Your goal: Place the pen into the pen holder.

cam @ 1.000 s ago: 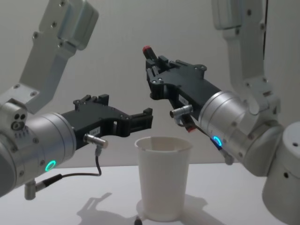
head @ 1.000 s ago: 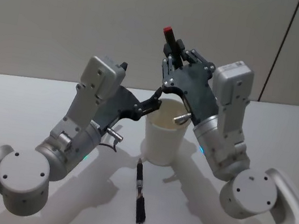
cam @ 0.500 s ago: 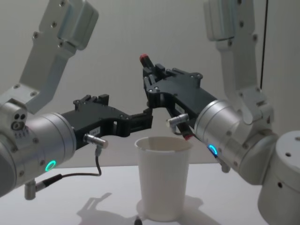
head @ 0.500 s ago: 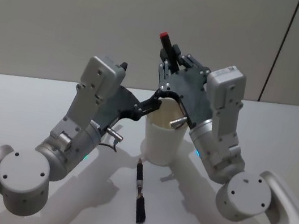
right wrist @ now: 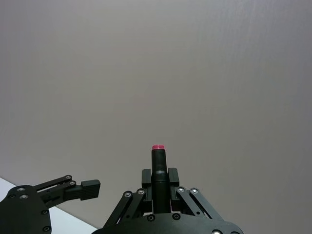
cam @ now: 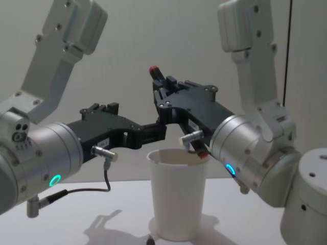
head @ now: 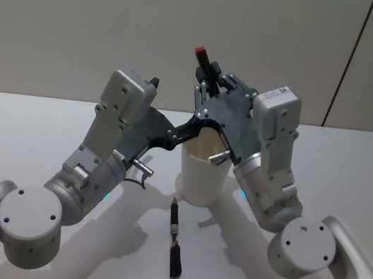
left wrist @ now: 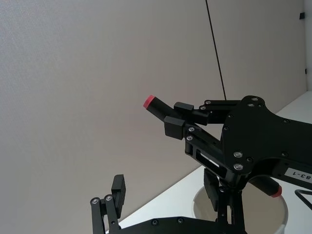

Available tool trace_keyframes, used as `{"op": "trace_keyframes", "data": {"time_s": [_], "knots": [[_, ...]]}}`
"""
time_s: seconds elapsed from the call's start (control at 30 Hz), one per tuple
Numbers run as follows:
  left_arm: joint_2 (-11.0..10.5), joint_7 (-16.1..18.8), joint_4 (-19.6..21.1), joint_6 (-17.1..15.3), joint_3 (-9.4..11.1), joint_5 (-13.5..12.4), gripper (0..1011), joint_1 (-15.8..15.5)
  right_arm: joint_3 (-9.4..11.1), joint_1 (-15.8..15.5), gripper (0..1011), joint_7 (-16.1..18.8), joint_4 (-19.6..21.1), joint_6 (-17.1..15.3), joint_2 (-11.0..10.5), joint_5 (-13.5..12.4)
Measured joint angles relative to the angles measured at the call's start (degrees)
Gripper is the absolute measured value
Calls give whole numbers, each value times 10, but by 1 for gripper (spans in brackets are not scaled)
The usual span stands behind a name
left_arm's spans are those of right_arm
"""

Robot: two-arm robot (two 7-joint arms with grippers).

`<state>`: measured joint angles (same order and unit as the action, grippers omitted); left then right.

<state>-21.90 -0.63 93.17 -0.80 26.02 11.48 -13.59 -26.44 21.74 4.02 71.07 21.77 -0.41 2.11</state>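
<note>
White table (head: 362,162), beige wall (head: 86,8). Pen (head: 202,59) is clamped in right gripper (head: 209,73) above pen holder (head: 201,179), long axis steeply tilted, red cap uppermost. Left gripper (head: 190,127) is held beside the rim. Second pen (head: 174,241) is laid flat before the holder.

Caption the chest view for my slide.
Right gripper shut on a slim black pen with a red end cap above a white paper cup; left gripper hovers near its rim.

The right gripper (head: 207,78) is covering most of the pen (head: 201,54), leaving only its red-capped ends showing. In the chest view the lower edge is cutting off the second pen (cam: 149,239) on the bench (cam: 127,200). In the head view the left gripper (head: 187,129) is hiding part of the rim of the pen holder (head: 201,178).
</note>
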Motion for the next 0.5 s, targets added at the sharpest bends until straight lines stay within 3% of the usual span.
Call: {"op": "trace_keyframes", "data": {"time_s": [0.27, 0.5], "knots": [[0, 0, 0, 0, 0, 0, 1001, 0, 0, 0, 185, 1, -1, -1, 0, 1], [0, 0, 0, 0, 0, 0, 1001, 0, -1, -1, 341, 1, -1, -1, 1, 1]]}}
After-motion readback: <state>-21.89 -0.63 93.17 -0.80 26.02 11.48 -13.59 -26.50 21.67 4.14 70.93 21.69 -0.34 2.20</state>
